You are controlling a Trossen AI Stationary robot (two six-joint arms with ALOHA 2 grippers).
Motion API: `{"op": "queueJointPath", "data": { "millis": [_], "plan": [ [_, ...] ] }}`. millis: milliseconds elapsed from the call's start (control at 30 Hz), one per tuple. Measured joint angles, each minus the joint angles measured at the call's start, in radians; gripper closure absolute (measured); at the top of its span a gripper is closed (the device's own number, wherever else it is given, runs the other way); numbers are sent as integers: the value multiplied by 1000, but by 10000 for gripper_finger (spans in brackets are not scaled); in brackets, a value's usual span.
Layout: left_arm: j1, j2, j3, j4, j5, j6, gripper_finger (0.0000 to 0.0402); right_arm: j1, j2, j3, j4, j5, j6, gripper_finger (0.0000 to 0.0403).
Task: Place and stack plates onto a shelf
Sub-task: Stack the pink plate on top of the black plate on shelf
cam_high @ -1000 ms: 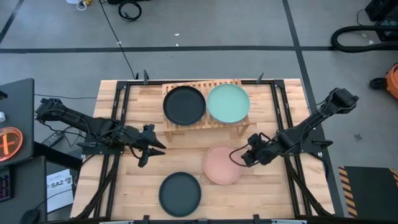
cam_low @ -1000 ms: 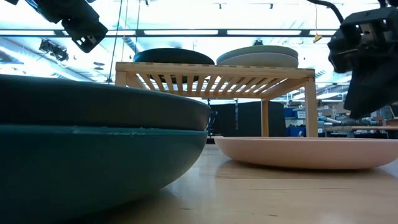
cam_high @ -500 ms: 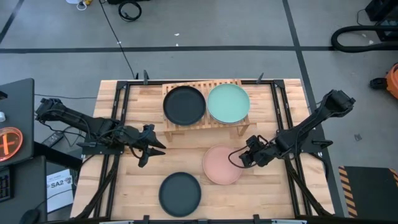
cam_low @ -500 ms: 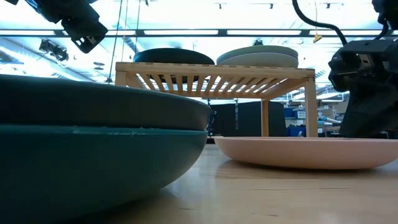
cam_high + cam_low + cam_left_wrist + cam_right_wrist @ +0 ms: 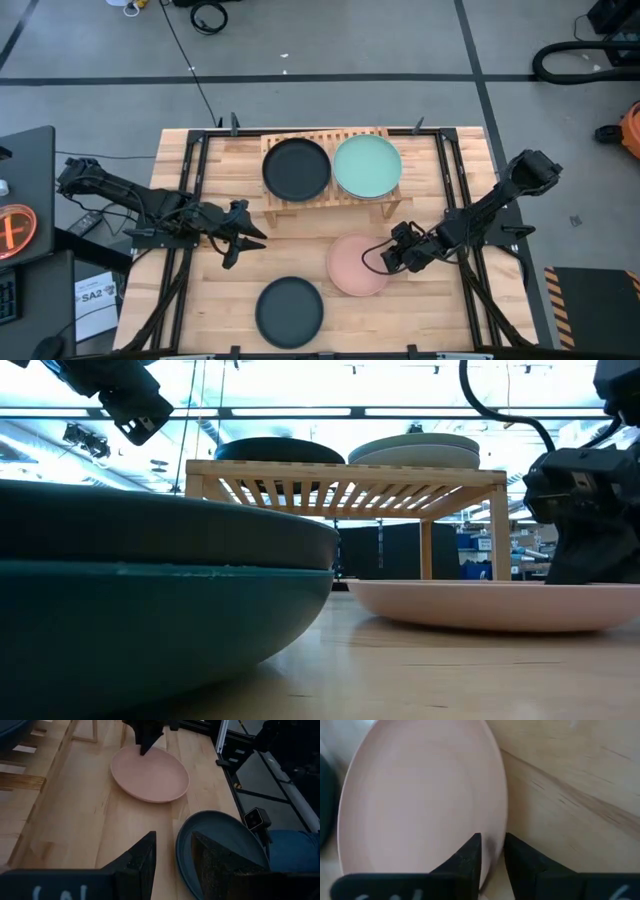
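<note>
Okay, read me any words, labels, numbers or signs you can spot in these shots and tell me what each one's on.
"SA2": on a white sheet lying by the table's left front corner, high view; the smaller print under it is too small to read.
White marks on the left claw's body, left wrist view: cut off, unreadable.
White marks on the right claw's body, right wrist view: cut off, unreadable.
Nothing readable on the plates or the shelf.

Table (image 5: pixel 190 300) bears shelf (image 5: pixel 325 205), salmon plate (image 5: pixel 352 268); charcoal stack (image 5: pixel 289 312).
</note>
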Motion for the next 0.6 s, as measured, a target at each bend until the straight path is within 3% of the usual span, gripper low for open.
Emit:
{"op": "queueJointPath", "data": {
  "millis": [233,600],
  "plan": [
    [0,0,0,0,0,0,273,0,-6,1,8,-7,8,383],
    [0,0,0,0,0,1,273,0,-74,46,-14,-6,-83,382]
  ]
}}
